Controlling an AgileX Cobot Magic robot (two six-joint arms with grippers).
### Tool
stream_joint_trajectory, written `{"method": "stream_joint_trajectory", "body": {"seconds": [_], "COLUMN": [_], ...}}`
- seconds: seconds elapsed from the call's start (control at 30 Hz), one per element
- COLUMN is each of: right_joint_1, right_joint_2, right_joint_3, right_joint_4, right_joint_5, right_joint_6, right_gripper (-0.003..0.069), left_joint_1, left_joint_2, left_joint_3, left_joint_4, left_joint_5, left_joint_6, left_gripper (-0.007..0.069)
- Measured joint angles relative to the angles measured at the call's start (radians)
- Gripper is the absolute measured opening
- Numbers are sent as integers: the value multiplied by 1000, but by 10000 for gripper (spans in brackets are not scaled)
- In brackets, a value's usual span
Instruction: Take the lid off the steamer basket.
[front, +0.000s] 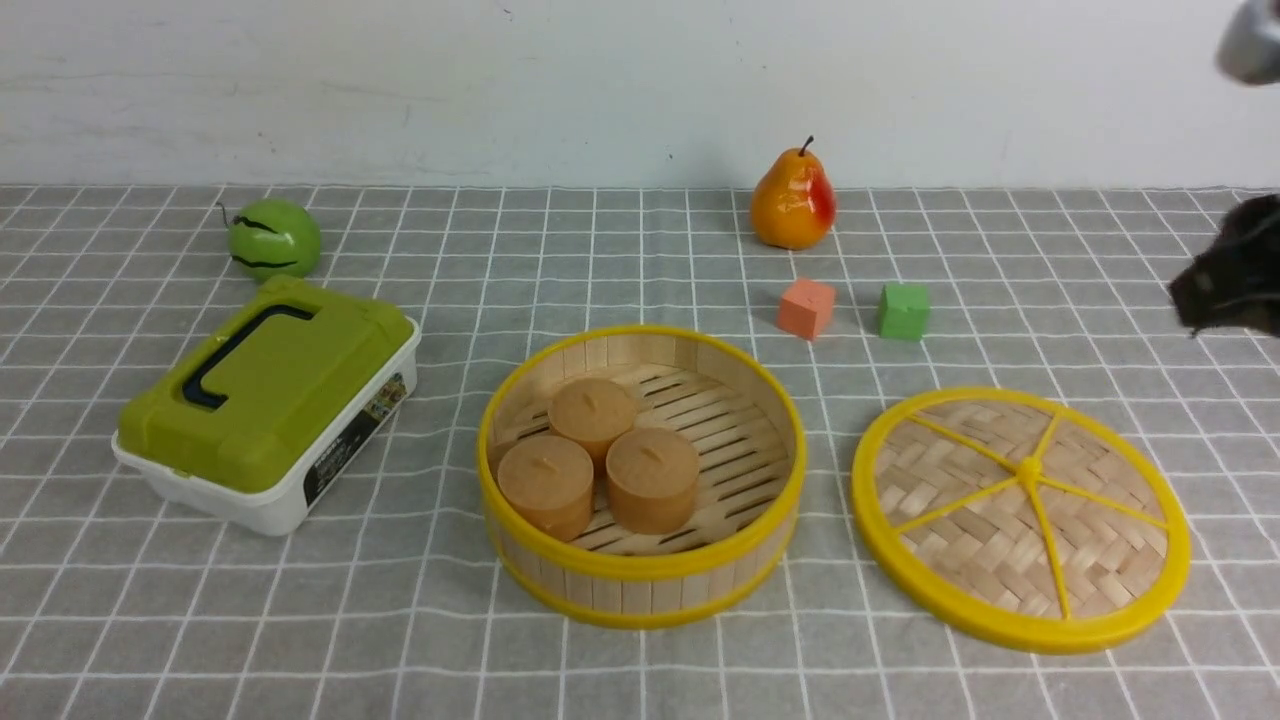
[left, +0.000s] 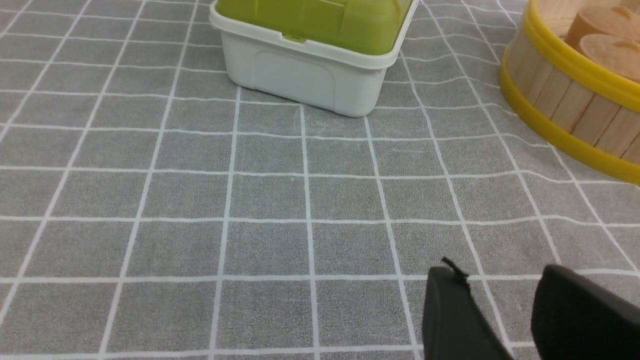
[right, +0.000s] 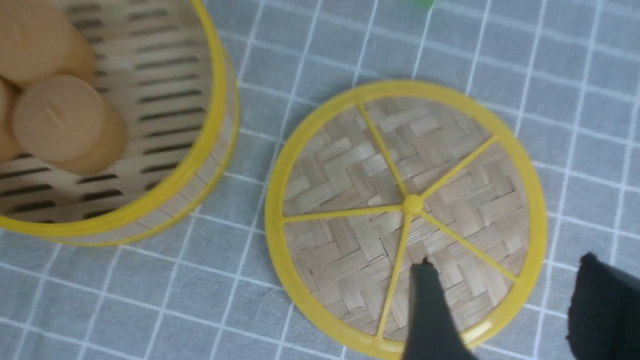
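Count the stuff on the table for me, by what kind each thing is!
Steamer basket: 1
Lid, off the basket: 1
Round brown pieces in the basket: 3
Green-topped box: 1
Pear: 1
Round green thing: 1
Small blocks, pink and green: 2
Total: 10

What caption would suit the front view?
Woven bamboo lid lying beside the open steamer basket, which holds three brown cylindrical blocks.
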Motion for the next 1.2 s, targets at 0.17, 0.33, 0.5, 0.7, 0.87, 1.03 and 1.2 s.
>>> {"method": "stream_joint_trajectory", "body": {"seconds": [0.17,0.33,0.5,0.7,0.87,1.03,1.2], "right_joint_1": [0,0,0,0,0,0,-4], "right_joint_2": [-367,-628,-795,-979,-1106,-1184,-1185], "right_joint_3": [190,374,507,613,785,1009,1210], "right_joint_4": [3,-12,-45,-92,-101,-97,-90], "right_joint_5": [-17,-81,-183,-186,-343,-651,-824], "right_joint_6": [0,0,0,45,79,80,154], "right_gripper": [27,-22,-22,-18,-11,-9,-2], "left_joint_1": [0,0,0,0,0,0,0], "left_joint_2": [0,0,0,0,0,0,0], "left_joint_3": [0,0,0,0,0,0,0], "left_joint_4": [0,0,0,0,0,0,0], "left_joint_5": [0,1,2,2,3,3,3], "left_joint_6": [0,0,0,0,0,0,0], "left_gripper": [239,239,239,239,239,239,239]}}
